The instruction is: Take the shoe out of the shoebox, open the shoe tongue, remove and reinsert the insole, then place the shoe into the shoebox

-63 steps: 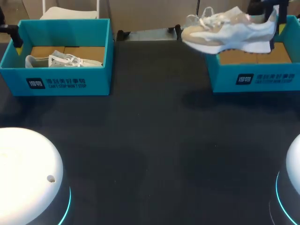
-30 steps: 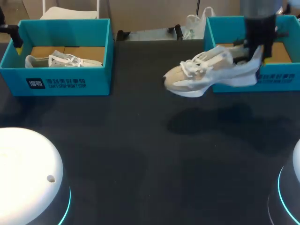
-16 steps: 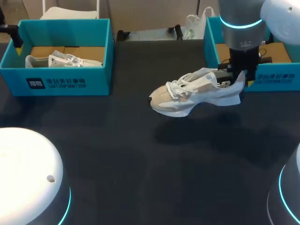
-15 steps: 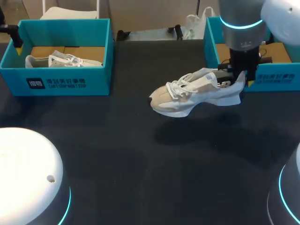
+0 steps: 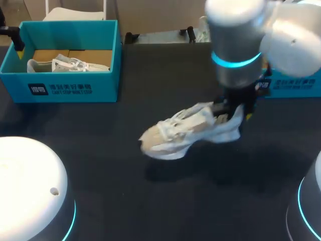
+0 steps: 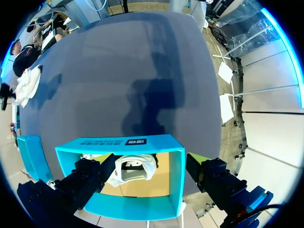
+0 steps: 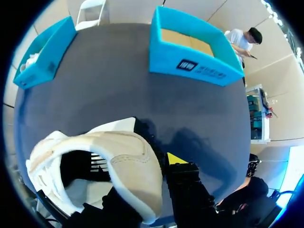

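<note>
The shoe [image 5: 185,131] has been carried down and towards the robot's left since the earlier frames. It was last seen held level just in front of the right shoebox [image 7: 190,64], and is now found over the middle of the table [image 5: 125,201], well apart from that box. The right arm is seen to have swung in with it, so that much of the right shoebox is hidden in the head view.

The shoe is held by its heel in the right gripper [image 5: 231,111]. In the right wrist view the heel collar is clamped between the fingers, one yellow tip being pressed against the outside of the heel and the other finger being sunk inside the shoe opening. The toe is pointed towards the robot's left and is tipped lower than the heel. A shadow is cast on the table beneath it. The sole is held clear of the table.

The left gripper [image 6: 151,171] is held above the left shoebox [image 5: 70,88], at the far left of the table. Its fingers are spread wide with nothing gripped between them. A second shoe [image 5: 67,64] is seen lying inside this box on its cardboard floor.
</note>
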### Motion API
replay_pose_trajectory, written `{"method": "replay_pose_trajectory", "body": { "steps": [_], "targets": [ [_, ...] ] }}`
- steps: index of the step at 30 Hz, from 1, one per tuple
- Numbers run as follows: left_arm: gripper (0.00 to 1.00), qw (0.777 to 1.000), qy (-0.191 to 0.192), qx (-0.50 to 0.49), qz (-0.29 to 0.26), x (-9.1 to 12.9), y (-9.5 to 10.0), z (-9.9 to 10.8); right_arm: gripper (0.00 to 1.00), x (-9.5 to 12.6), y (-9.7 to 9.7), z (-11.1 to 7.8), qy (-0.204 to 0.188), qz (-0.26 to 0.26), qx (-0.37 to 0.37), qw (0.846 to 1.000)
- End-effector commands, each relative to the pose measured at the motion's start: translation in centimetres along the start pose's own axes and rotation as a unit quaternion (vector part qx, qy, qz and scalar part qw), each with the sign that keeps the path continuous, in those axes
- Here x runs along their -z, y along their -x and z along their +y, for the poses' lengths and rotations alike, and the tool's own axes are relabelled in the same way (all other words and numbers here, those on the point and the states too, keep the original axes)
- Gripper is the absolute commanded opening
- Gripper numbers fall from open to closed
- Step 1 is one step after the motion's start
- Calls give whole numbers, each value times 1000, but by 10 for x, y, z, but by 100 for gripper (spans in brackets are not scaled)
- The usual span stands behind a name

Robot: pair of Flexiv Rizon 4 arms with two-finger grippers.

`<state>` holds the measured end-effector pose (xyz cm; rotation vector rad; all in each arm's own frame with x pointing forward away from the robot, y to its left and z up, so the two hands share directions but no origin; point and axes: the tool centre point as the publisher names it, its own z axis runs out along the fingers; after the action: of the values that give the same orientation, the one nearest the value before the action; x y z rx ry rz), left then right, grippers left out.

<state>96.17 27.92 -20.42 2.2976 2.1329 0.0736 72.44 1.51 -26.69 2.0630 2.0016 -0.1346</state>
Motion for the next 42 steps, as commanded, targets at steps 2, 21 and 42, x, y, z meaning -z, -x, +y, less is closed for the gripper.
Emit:
{"method": "replay_pose_trajectory", "body": {
  "steps": [2,21,42],
  "targets": [
    [100,1000,1,0,1,0,0,-1,0,-7,-51,-26,-7,10,-10,1000],
    [100,1000,1,0,1,0,0,-1,0,-25,-77,-48,3,17,20,1000],
    [100,1000,1,0,1,0,0,-1,0,-64,-116,-72,-31,11,-9,999]
  ]
}}
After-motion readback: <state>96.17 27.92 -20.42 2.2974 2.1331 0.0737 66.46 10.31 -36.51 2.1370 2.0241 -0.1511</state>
